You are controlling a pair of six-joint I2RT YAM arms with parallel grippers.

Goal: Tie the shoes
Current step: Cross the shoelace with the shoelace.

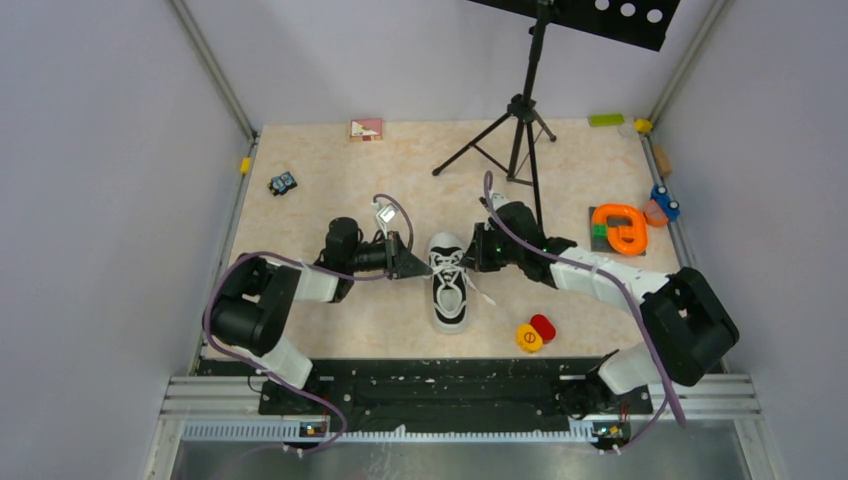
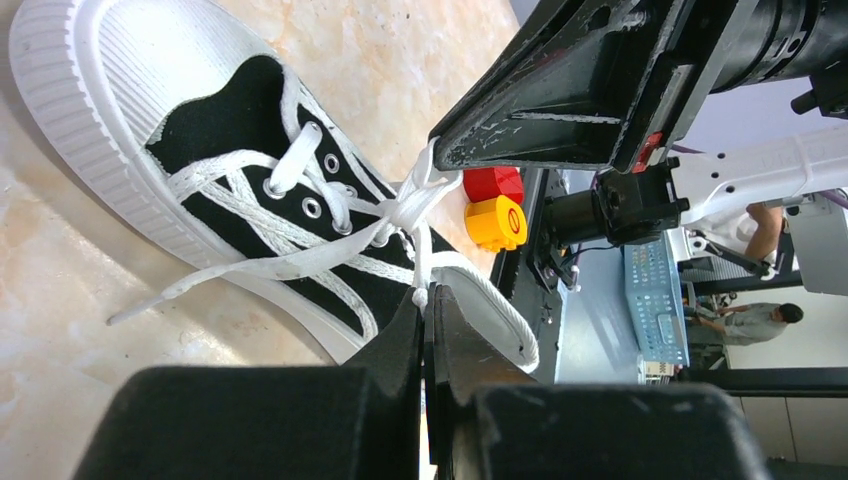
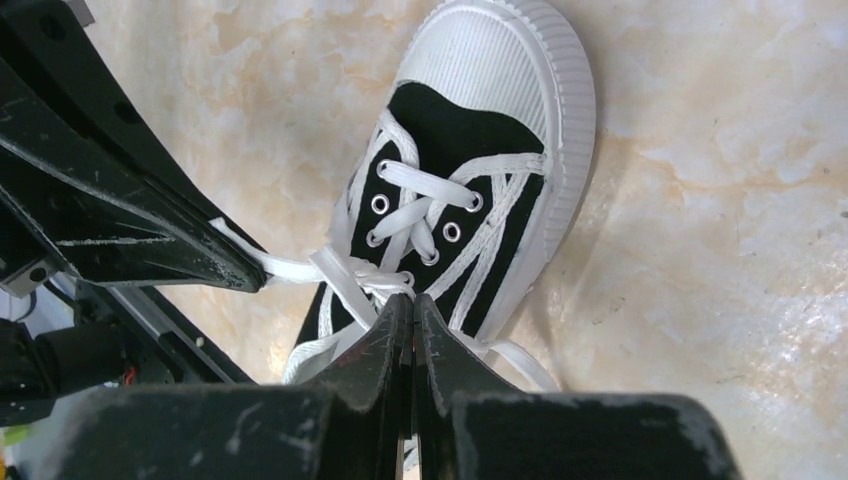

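Note:
The shoe (image 1: 449,283), a small black sneaker with a white toe cap and white laces, lies mid-table with its toe pointing away from the arm bases. My left gripper (image 1: 424,268) reaches it from the left. In the left wrist view this gripper (image 2: 430,300) is shut on a strand of white lace (image 2: 424,250) that runs up to the knot (image 2: 405,208). My right gripper (image 1: 471,262) comes in from the right. In the right wrist view it (image 3: 412,300) is shut on lace right at the knot (image 3: 385,280). Only the left strand runs taut from the knot. A loose lace end (image 2: 190,288) trails over the table.
A black tripod (image 1: 520,130) stands behind the shoe. Red and yellow discs (image 1: 536,333) lie near the right front. An orange and green toy (image 1: 620,228) and a blue toy (image 1: 664,203) sit at the right. A small toy car (image 1: 283,183) and a pink card (image 1: 366,129) are at the back left.

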